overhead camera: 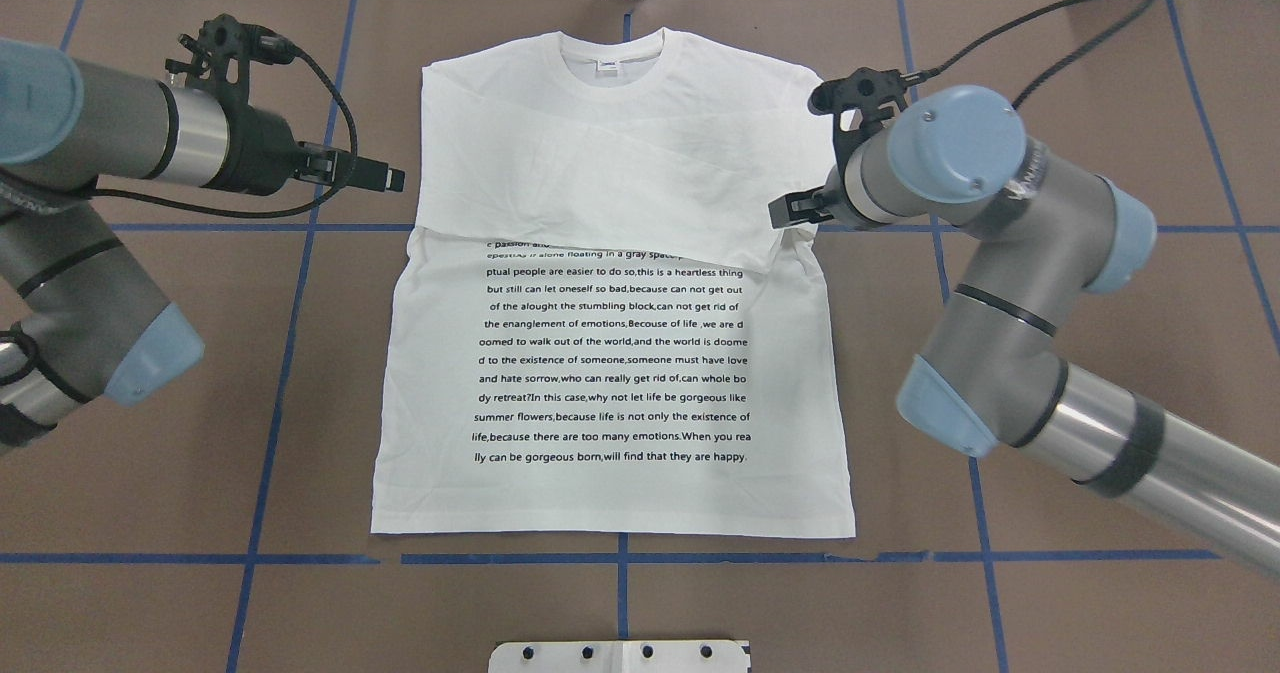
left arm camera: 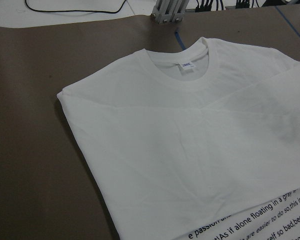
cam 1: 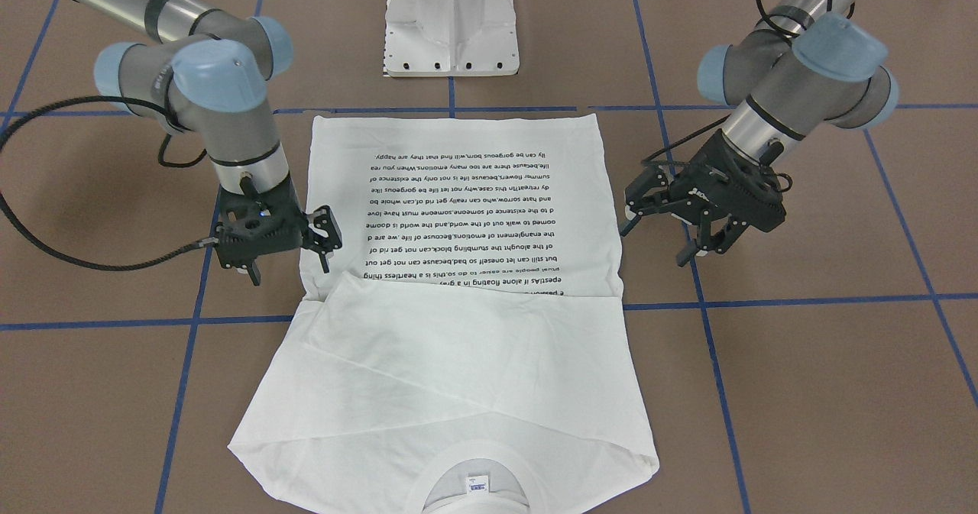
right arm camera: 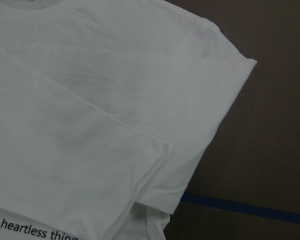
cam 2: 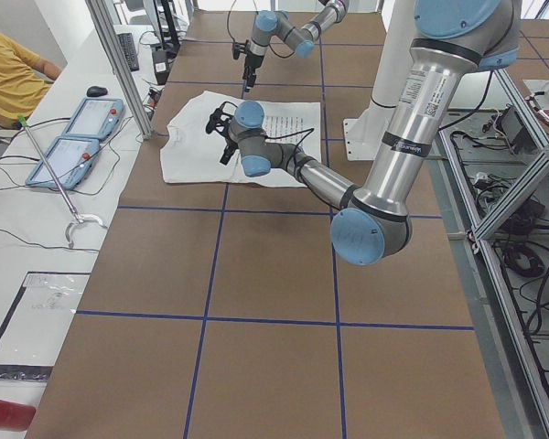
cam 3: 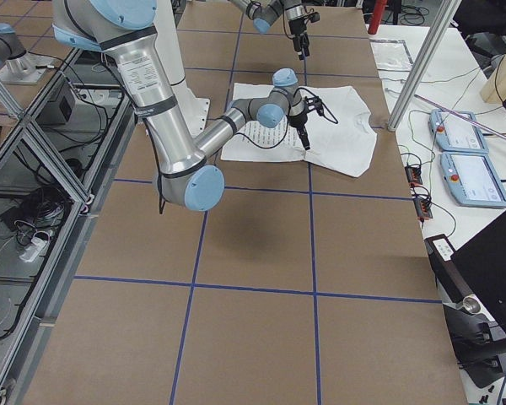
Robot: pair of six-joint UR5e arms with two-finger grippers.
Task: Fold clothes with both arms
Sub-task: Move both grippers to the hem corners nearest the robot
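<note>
Folded sleeves (overhead camera: 620, 183) hide the shirt's (overhead camera: 610, 498) top text lines (overhead camera: 580, 253), and the label's (overhead camera: 607, 68) print is too small to read.

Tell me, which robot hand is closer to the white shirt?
Right. The right gripper hangs over the side edge of the shirt. The left gripper hangs beside the opposite edge, just off the cloth, above the table.

Probably a robotics lab: teach pendants (cam 2: 93, 117), aluminium framing (cam 2: 119, 64), blue-taped grid table (cam 1: 802, 392).

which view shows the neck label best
The left wrist view: the label sits close, sharp and unobstructed. Overhead and front-facing views show it small; the right wrist view misses it; side views are too distant.
</note>
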